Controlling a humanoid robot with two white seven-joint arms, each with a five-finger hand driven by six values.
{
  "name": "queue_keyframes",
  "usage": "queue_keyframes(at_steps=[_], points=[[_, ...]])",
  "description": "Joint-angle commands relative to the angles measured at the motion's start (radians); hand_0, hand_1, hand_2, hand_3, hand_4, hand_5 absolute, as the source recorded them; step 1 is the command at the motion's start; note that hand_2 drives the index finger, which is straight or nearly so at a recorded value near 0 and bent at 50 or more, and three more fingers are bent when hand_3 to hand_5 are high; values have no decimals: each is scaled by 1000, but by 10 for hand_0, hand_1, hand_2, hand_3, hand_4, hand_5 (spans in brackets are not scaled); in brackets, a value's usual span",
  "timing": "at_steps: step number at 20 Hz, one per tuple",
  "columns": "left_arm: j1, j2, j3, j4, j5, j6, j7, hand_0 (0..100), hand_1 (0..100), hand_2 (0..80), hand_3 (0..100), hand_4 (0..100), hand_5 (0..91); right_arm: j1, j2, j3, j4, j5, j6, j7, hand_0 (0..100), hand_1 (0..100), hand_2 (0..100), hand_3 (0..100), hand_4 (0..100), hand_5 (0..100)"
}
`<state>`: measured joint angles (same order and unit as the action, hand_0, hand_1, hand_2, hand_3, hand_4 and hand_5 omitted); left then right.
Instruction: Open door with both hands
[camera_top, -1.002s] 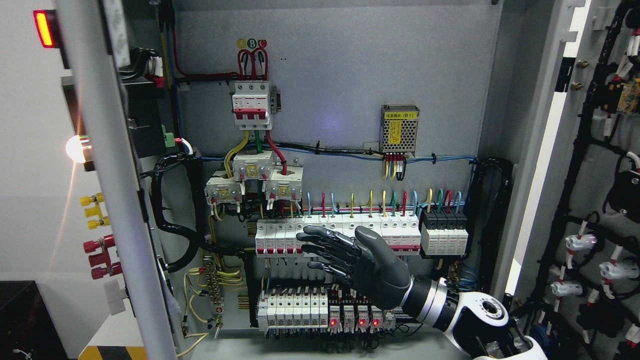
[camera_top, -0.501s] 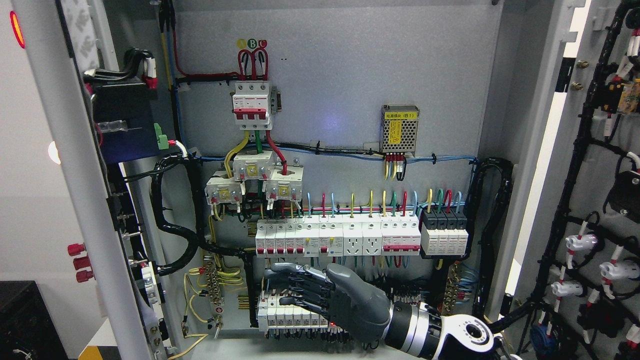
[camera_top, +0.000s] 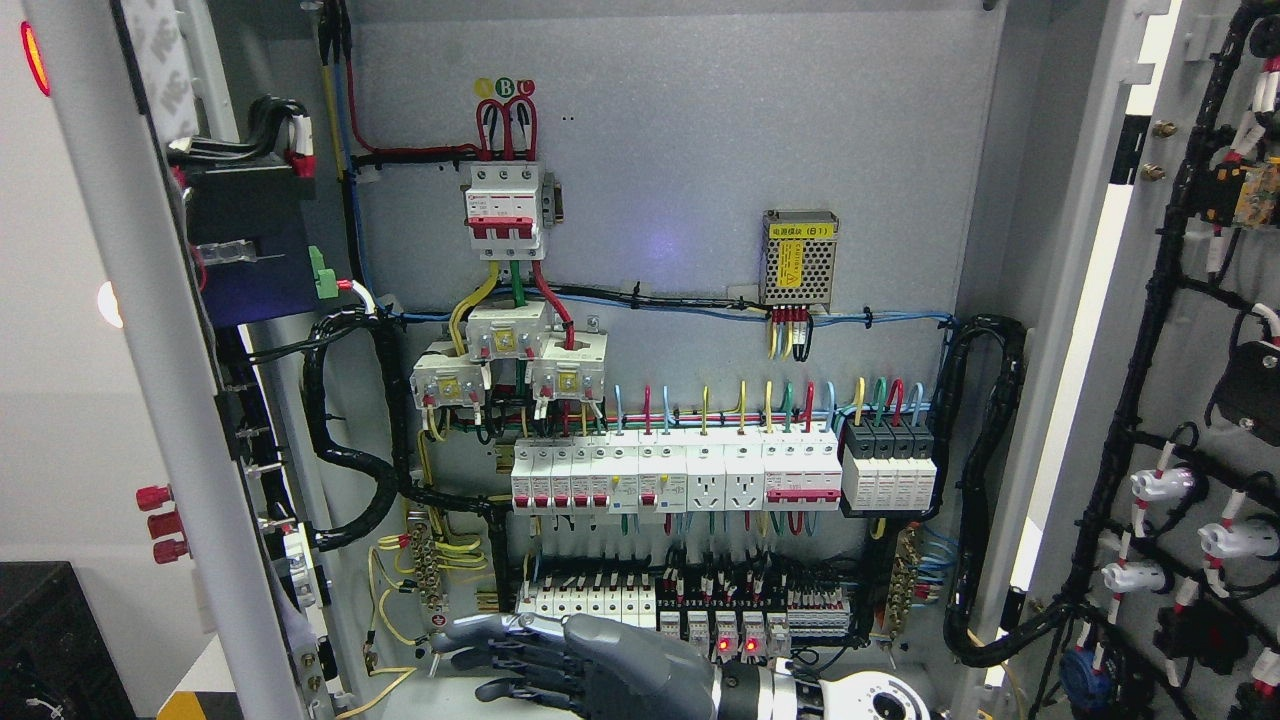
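The grey electrical cabinet stands with both doors swung outward. The left door shows its pale edge at the far left, with a red lamp at its top. The right door hangs open at the far right, its inner face carrying black cable looms and white connectors. My right hand, dark grey with a silver wrist, lies low at the bottom edge in front of the lowest breaker row. Its fingers point left, relaxed, and hold nothing. It touches neither door. No left hand shows.
Inside are a red three-pole breaker, a meshed power supply, a row of white breakers and sockets and lit red indicators. A black box sits at the lower left outside the cabinet.
My right hand has dropped from the middle breaker row to the bottom edge and shifted left. The left door swung further open a second ago and has stayed still since.
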<state>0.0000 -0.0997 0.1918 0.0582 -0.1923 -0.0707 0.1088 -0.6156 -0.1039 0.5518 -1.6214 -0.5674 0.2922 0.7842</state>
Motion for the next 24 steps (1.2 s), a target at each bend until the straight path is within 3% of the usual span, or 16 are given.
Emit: queue_keyframes(at_steps=[1,5,18,24], points=[[26,0,0,0,-1,0,0,0,0,0,0,0,0,7,59,140,-29,1,4,1,191,0,0,0,0,0],[26,0,0,0,-1,0,0,0,0,0,0,0,0,7,116,146,-8,0,77,0,191,0,0,0,0,0],[26,0,0,0,-1,0,0,0,0,0,0,0,0,2,231,143,55,12,79,0,191,0,0,0,0,0],[26,0,0,0,1,0,0,0,0,0,0,0,0,-4,250,140,110,14,81,0,191,0,0,0,0,0]])
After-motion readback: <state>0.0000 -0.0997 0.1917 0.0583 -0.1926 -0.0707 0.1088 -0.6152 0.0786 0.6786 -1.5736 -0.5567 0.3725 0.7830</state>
